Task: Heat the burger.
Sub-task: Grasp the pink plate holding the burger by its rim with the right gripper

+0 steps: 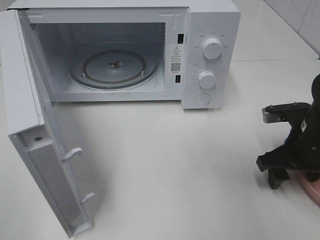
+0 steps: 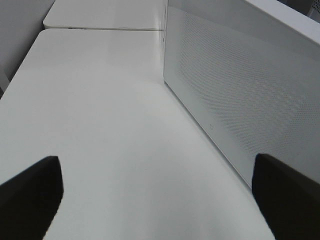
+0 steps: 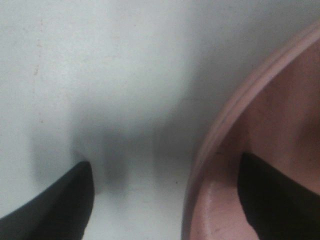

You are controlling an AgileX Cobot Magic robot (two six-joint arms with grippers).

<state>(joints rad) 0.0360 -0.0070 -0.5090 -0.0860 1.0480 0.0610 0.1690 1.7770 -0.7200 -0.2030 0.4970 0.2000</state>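
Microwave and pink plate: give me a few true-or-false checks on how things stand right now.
1. The microwave door stands open. True.
2. A burger sits on the glass turntable. False: the turntable is bare, and no burger shows in any view.
3. The right gripper straddles the rim of the pink plate, one finger inside it and one over the table. True.
4. The left gripper is shut on the plate. False: its jaws are wide open over bare table, with nothing between them.
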